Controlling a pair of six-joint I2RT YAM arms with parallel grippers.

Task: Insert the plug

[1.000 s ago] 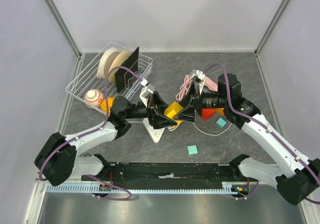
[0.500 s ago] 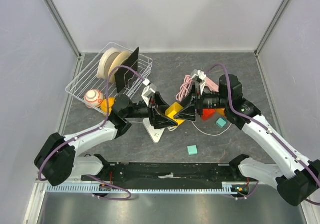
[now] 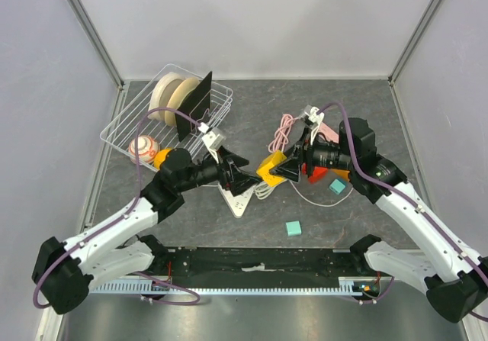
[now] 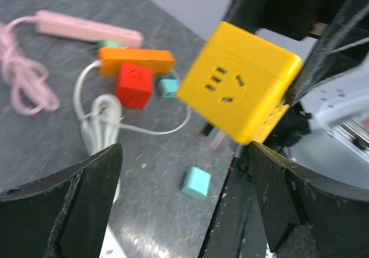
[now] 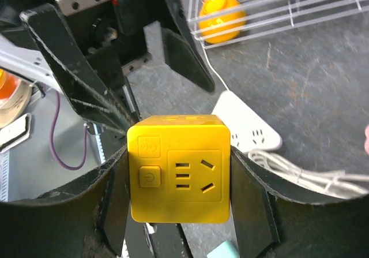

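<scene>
The right gripper (image 3: 284, 170) is clamping the cube (image 5: 179, 168) in mid-air, prongs not yet in the strip (image 3: 237, 200), while the left gripper (image 3: 242, 175) is gaping empty beside it.

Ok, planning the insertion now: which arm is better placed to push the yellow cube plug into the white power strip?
Right. The right gripper is shut on the yellow cube plug, close to the white power strip. The left gripper is open and empty.
</scene>
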